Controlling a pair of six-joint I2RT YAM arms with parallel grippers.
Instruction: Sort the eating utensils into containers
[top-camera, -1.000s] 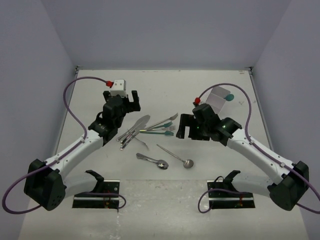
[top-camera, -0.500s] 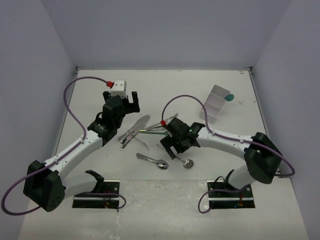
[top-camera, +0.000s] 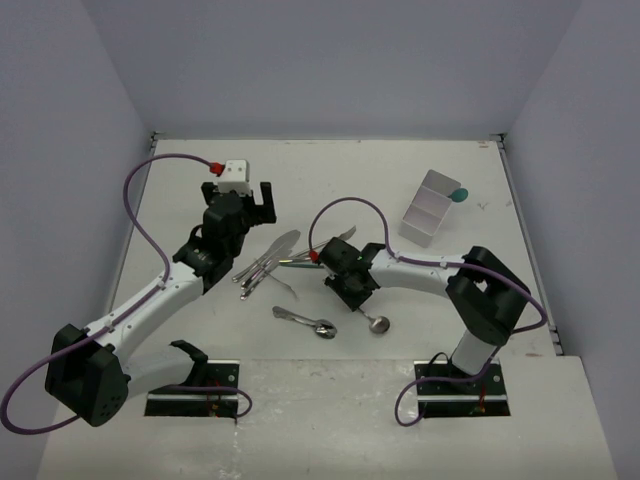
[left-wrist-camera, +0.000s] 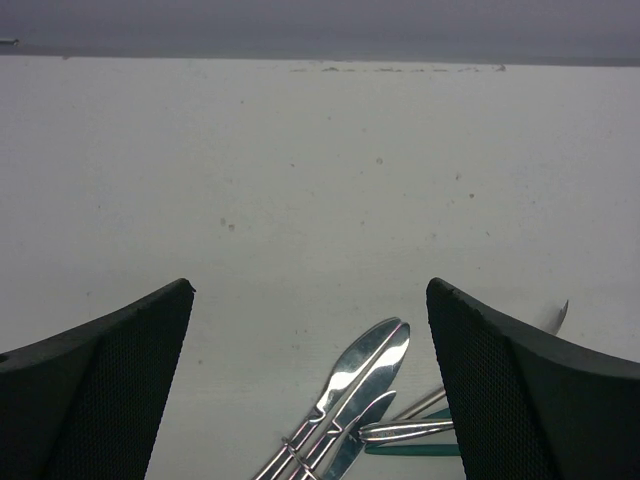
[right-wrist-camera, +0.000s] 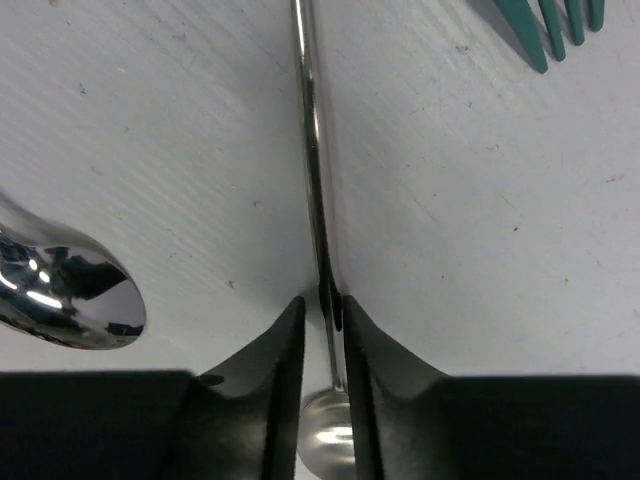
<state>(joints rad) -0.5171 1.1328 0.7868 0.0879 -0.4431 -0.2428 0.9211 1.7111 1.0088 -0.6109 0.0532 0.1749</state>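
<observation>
Right arm (top-camera: 420, 268) now down at desk (top-camera: 300, 180) centre, away from far-right container (top-camera: 430, 208); right jaws pinch long spoon (right-wrist-camera: 310, 150) by its handle.
Lift level, since thin shaft may pivot; left jaws wide, empty, above knives (left-wrist-camera: 350, 385).

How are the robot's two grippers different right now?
The left gripper is wide open and empty; the right gripper is pinched shut on the handle of the long spoon. The left gripper hangs near the knives; the right gripper is down at the table. Both are black.

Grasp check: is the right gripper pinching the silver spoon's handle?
Yes: the right gripper is clamped on the silver spoon, a finger against each side of its handle.
</observation>
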